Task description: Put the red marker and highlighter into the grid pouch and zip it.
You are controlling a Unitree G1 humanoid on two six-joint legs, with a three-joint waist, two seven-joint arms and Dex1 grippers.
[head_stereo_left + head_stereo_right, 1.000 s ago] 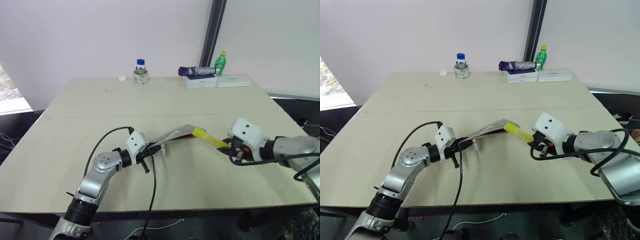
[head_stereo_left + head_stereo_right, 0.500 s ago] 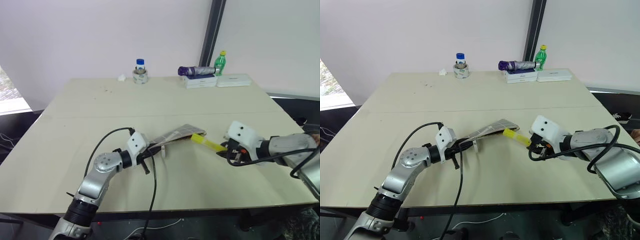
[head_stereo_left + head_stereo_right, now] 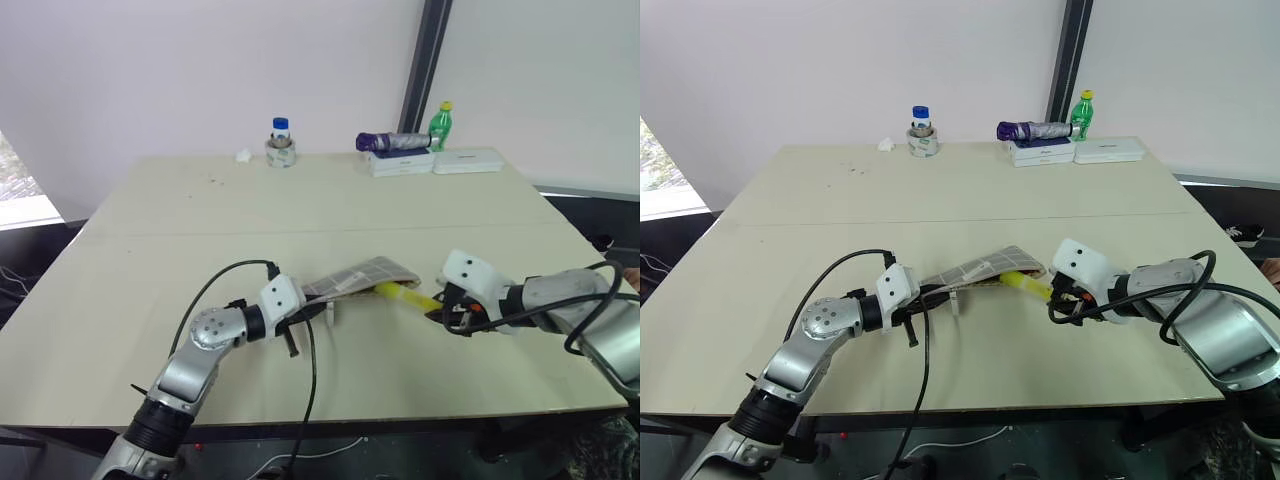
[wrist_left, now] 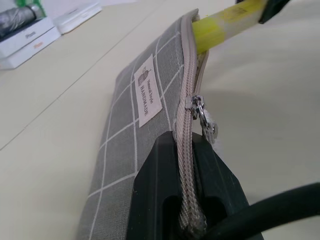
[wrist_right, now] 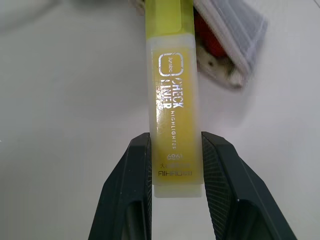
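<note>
White walls stand behind a pale beige tabletop (image 3: 200, 220) that fills the middle of the head views. Near the front of it, the left gripper (image 4: 187, 192) is clenched on the zipper edge of the flat grey fabric pouch with white grid lines (image 4: 137, 135), pinching the pale zipper tape between its two black fingers. From that grip the pouch stretches away toward the right gripper, with its small white label facing up and its pale pull tab (image 4: 207, 125) hanging just past the left fingertips. The pouch's far end is open.

The right gripper (image 5: 175, 160) grasps the chunky translucent pale-yellow highlighter (image 5: 172, 100) by its rear end, one black finger (image 5: 132, 185) on each side of the barrel. The highlighter points away from this gripper, and its bright yellow cap end sits in the pouch's open mouth. Just beside that cap, inside the opening, a red end of something (image 5: 207, 37) shows; the rest of it is hidden by the fabric.

Well beyond both grippers, at the table's far edge, stand a small jar with a blue lid (image 3: 281, 143), a green plastic bottle (image 3: 441, 122), a folded purple umbrella (image 3: 395, 142) and flat white boxes (image 3: 435, 162).
</note>
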